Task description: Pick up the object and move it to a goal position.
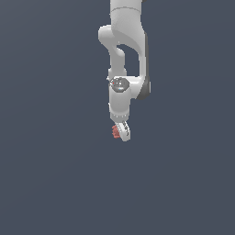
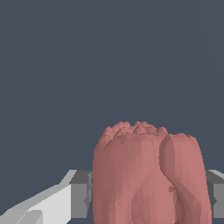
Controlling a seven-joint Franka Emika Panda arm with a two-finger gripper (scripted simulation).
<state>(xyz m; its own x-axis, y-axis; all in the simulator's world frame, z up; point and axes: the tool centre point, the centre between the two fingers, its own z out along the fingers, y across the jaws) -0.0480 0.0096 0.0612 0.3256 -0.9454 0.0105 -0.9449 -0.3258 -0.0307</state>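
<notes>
Arm: a white Panda arm (image 1: 123,55) is seen reaching down from the upper edge of the exterior view, against a plain dark blue-grey background; no desk edge or surface line can be made out.
Wrist: a grey round cap (image 1: 120,84) is shown on the joint directly above the gripper, with a dark panel along the arm's side toward the exterior view's right.
Gripper: the gripper (image 1: 121,131) is pointed downward and tilted slightly toward the exterior view's right; it is closed on the block, which is clamped between the two fingers.
Fingers: in the wrist view a grey pad (image 2: 80,194) on a white finger is pressed against one side of the block, and a second grey pad (image 2: 216,192) is met at the opposite side.
Block: the dull red lumpy block (image 2: 148,175) is held inside the gripper, filling the gap between the pads; in the exterior view only a small red patch (image 1: 115,132) is seen, on the gripper's side toward the exterior view's left.
Block surface: a rough crumpled end and a deep fold running along the body are shown in the wrist view.
Contact below: whether the block rests on anything under the gripper cannot be told.
</notes>
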